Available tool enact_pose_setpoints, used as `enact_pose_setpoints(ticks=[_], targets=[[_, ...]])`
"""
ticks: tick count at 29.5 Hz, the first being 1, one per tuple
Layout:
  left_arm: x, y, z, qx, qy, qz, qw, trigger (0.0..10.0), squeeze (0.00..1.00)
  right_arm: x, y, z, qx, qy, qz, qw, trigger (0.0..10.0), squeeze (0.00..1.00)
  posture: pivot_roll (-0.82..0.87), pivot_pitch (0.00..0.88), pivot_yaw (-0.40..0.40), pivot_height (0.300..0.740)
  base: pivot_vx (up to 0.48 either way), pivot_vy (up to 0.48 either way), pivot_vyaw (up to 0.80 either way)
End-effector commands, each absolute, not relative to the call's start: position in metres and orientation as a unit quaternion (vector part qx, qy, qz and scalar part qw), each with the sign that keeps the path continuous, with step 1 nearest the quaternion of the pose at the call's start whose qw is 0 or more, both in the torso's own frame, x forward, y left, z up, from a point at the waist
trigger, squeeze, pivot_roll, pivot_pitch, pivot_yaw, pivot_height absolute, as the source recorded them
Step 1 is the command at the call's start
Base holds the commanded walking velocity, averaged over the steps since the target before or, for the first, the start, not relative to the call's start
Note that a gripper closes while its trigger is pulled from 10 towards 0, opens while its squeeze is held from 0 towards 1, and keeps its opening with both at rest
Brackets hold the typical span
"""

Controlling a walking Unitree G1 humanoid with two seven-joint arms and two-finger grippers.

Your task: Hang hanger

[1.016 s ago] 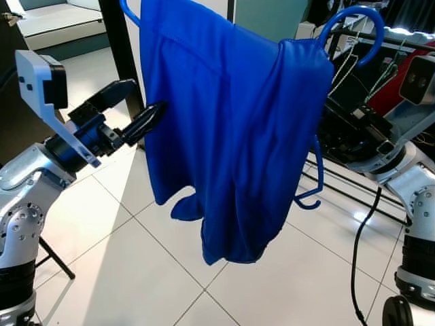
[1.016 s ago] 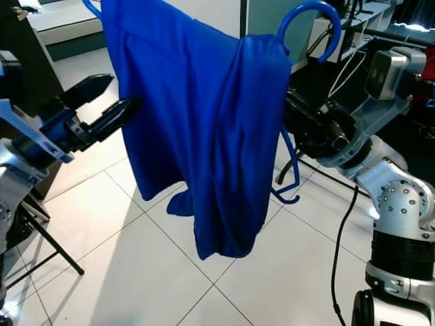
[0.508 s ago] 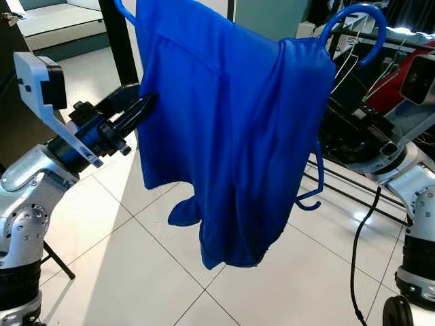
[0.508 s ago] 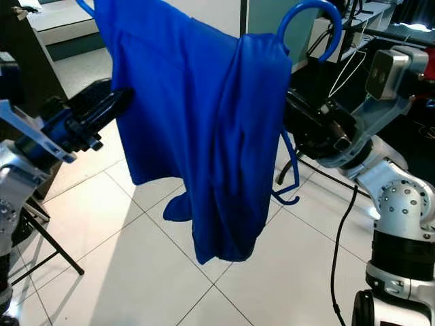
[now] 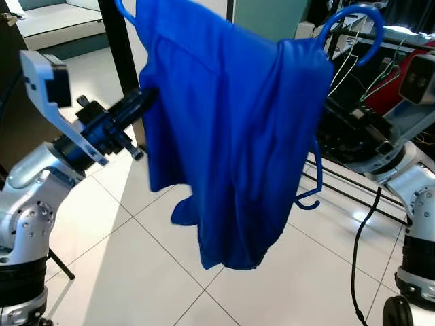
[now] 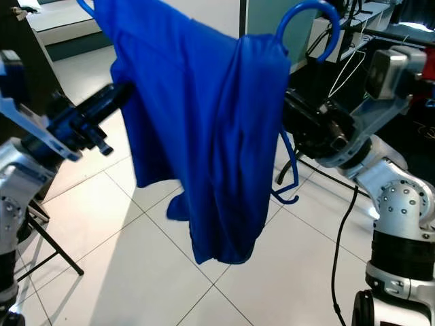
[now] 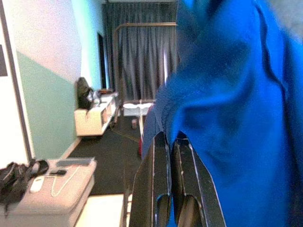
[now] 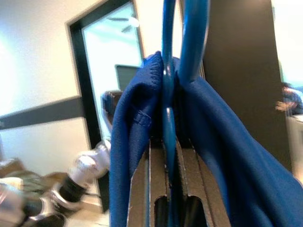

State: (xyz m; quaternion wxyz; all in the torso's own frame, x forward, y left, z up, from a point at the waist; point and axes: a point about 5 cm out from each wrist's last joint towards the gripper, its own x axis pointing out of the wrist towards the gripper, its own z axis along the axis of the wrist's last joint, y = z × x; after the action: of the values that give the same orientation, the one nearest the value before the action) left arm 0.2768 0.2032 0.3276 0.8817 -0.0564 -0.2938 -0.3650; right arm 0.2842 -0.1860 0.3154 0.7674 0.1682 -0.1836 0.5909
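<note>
Right wrist view has the right gripper (image 8: 166, 156) clamped on the blue hanger (image 8: 166, 94) just under its hook, the blue garment (image 5: 231, 129) draped to both sides. The left gripper (image 7: 171, 142) has its fingers pressed together at the cloth's edge — a second ago they were spread, short of the fabric. Hanging looks not yet done — the hook (image 5: 353, 30) is held in the air, with the clothes rail (image 5: 380, 41) behind it.
</note>
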Motion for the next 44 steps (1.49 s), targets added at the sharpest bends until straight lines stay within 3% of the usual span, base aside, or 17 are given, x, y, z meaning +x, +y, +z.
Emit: enact_pose_setpoints(ticks=[1,9,23,35,44], targets=[[0.269,0.220,0.349,-0.047,-0.333,-0.352,0.873,0.0,0.00,0.289,-0.189,0.307,0.155,-0.167,0.568,0.791,10.0,0.00,-0.01,0.072,0.004,0.740,0.000,0.000,0.00],[0.254,0.243,0.392,-0.026,-0.399,-0.334,0.854,0.0,0.00,0.298,-0.193,0.291,0.144,-0.134,0.530,0.825,10.0,0.00,-0.01,0.065,0.002,0.740,0.000,0.000,0.00],[0.249,0.258,0.418,-0.022,-0.443,-0.302,0.844,0.0,0.00,0.298,-0.189,0.285,0.136,-0.126,0.538,0.822,10.0,0.00,-0.01,0.047,0.006,0.740,0.000,0.000,0.00],[0.255,0.304,0.427,-0.051,-0.467,-0.142,0.871,0.0,0.00,0.297,-0.201,0.286,0.168,-0.155,0.508,0.830,10.0,0.00,-0.01,0.055,0.007,0.740,0.000,0.000,0.00],[0.261,0.312,0.412,-0.069,-0.447,-0.109,0.885,0.0,0.00,0.302,-0.208,0.295,0.196,-0.191,0.481,0.833,10.0,0.00,-0.01,0.061,0.006,0.740,0.000,0.000,0.00]])
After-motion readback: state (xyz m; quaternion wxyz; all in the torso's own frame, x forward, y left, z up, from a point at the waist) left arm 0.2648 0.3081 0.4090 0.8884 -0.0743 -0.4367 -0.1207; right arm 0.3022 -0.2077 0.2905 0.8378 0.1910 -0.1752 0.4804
